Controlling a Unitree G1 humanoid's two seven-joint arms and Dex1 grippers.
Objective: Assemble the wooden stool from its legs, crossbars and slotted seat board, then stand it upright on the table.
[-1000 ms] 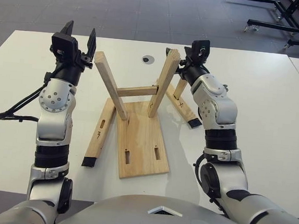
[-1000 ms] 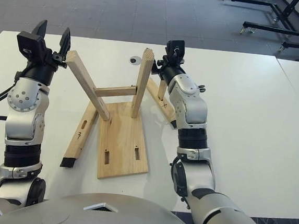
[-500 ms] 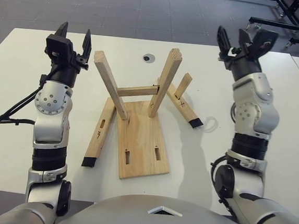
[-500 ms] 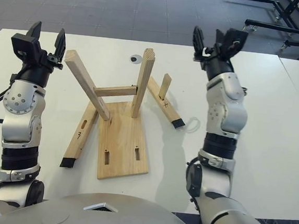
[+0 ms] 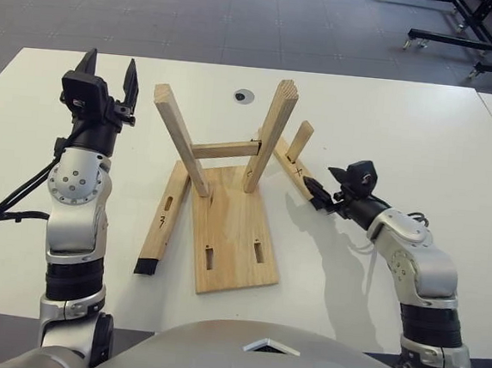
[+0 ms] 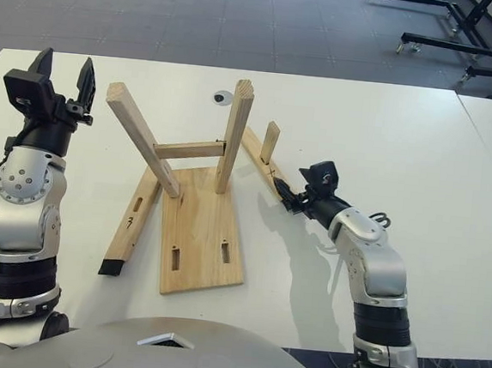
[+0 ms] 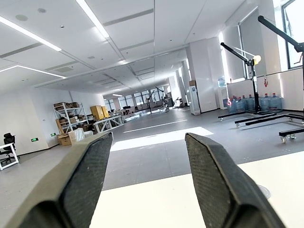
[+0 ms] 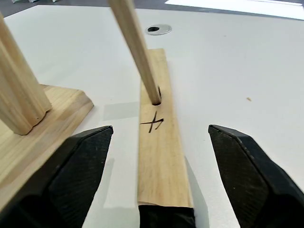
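Half built: upright legs [image 5: 270, 134] and crossbar [image 5: 225, 150] stand in seat board [image 5: 235, 235], mid-bench [image 5: 423, 131]. Left loose leg [image 5: 164, 216] untouched. Right pincer [image 5: 318, 195] gapes astride right loose leg [image 8: 160, 156]; left pincer [image 5: 110, 64] open, empty, aloft.

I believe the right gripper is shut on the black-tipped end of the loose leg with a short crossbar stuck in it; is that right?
Not quite: the right wrist view shows the right gripper open, a finger on each side of the black-tipped end of the leg. The short crossbar does stand in that leg.
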